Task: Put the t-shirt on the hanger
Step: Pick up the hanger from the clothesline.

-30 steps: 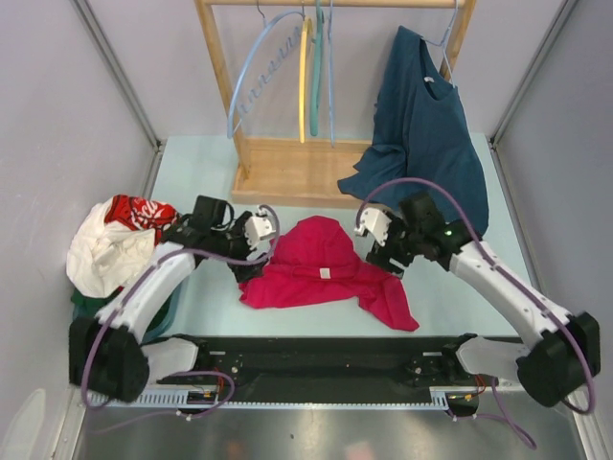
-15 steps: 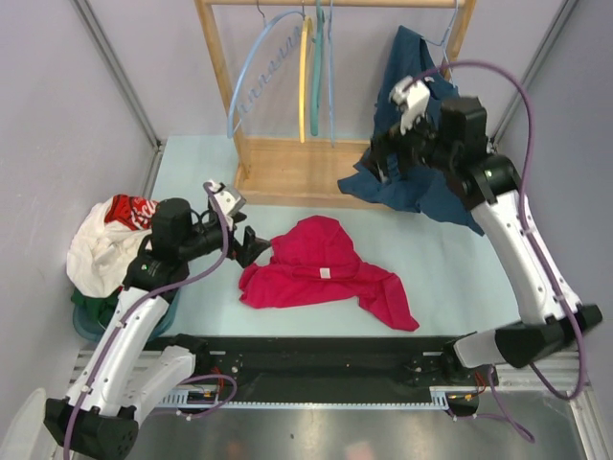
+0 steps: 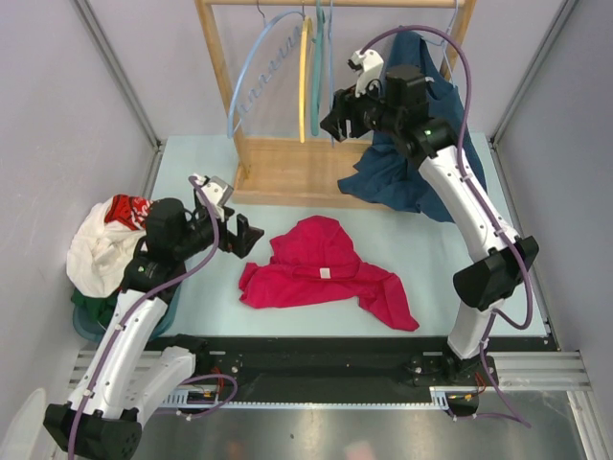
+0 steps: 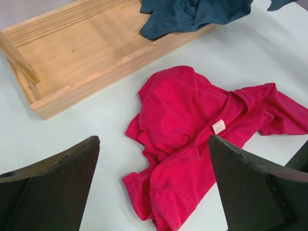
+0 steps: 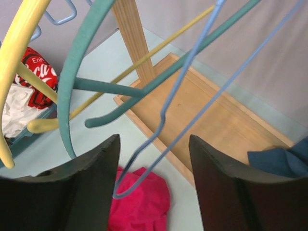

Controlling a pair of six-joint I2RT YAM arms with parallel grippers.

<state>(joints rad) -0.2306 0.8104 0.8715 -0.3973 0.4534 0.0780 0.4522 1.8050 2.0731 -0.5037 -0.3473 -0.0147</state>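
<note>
1. Left gripper (image 3: 247, 237), seen from above, stands wide and empty at centre left. It is just left of the crumpled crimson-red cotton t-shirt (image 3: 321, 264) lying mid-frame on the pale table (image 3: 441, 268). The right gripper (image 3: 333, 123) is at top centre, beside the thin lavender-blue wire hanger (image 3: 331, 67) on the wooden rack (image 3: 287, 172).
2. Left wrist view: dark fingers (image 4: 53, 183) spread across the bottom corners, the t-shirt (image 4: 192, 144) beyond them with its white label showing.
3. Right wrist view: the right gripper (image 5: 154, 139) has its jaws apart, and the hanger's wire (image 5: 162, 115) runs down between them, not clamped. The t-shirt (image 5: 139, 207) sits at bottom centre.

Blue shirt (image 3: 383, 182) on wooden rack (image 3: 287, 172); yellow hanger (image 3: 305, 77); teal hanger (image 3: 316, 67)
</note>
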